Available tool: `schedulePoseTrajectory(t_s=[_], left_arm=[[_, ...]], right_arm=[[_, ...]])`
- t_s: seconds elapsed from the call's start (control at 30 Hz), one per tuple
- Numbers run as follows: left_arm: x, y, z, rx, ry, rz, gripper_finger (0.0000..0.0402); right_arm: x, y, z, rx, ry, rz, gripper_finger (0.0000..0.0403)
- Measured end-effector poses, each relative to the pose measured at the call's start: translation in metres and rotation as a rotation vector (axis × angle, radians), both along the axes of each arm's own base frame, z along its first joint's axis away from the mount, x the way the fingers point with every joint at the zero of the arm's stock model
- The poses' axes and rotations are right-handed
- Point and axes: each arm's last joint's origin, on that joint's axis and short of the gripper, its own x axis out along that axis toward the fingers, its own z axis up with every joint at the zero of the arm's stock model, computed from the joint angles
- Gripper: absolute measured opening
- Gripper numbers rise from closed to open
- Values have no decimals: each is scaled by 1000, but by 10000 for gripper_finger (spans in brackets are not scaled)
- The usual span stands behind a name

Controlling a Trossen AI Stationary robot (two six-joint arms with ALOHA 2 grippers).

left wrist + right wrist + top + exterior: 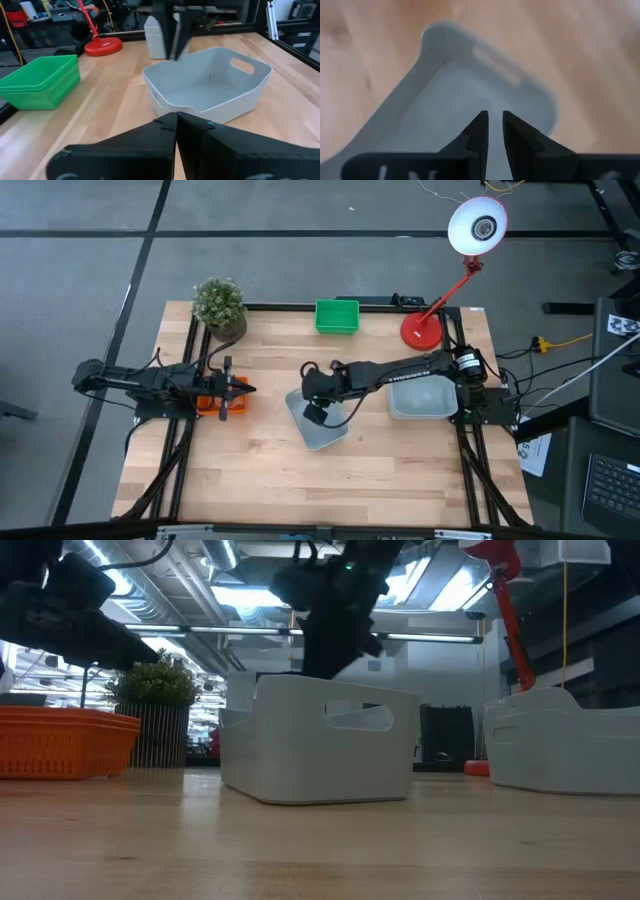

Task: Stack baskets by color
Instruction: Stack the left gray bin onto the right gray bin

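A pale grey basket rests on its base at the table's middle, turned askew. My right gripper hangs over its far part, pointing steeply down. Its fingers are open by a narrow gap with nothing between them. My left gripper is shut and holds nothing. It is level above an orange basket at the table's left. A second grey basket sits under my right arm. A green basket stands at the far edge.
A potted plant stands at the far left corner. A red lamp's base is at the far right. Bare wood stretches along the table's near side.
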Motion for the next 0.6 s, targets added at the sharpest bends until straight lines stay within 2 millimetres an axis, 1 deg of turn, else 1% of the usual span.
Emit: schedulePoseTrajectory(t_s=[0.17, 0.23, 0.3, 0.43, 0.6], left_arm=[[0, 0, 0, 3, 1, 0, 0], [0, 0, 0, 4, 1, 0, 0], [0, 0, 0, 6, 1, -1, 0], [0, 0, 0, 6, 1, -1, 0], [0, 0, 0, 6, 1, -1, 0]], right_arm=[[-9, 16, -4, 205, 109, 76, 56], [-17, 21, -7, 237, 189, 83, 56], [-25, 23, -9, 240, 271, 53, 56], [-37, 18, -10, 121, 382, -11, 56], [-38, 9, -9, -108, 376, -38, 56]])
